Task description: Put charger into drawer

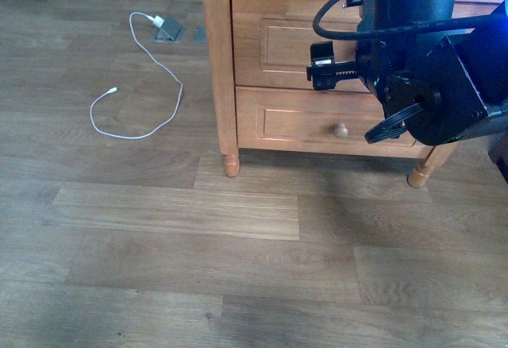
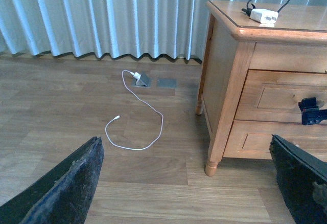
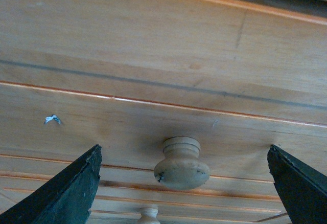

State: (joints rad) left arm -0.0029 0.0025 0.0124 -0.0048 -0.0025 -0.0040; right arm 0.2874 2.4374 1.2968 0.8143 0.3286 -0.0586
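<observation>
Left wrist view | charger white block, black cable loop | left tool, right tool released

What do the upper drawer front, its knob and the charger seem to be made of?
Drawer front: light-brown wood with a glossy varnish; grain and highlights along the moulding show it. Knob: turned wood, paler, its finish scuffed with dark specks. Charger: probably smooth white plastic; too small to tell more.
</observation>
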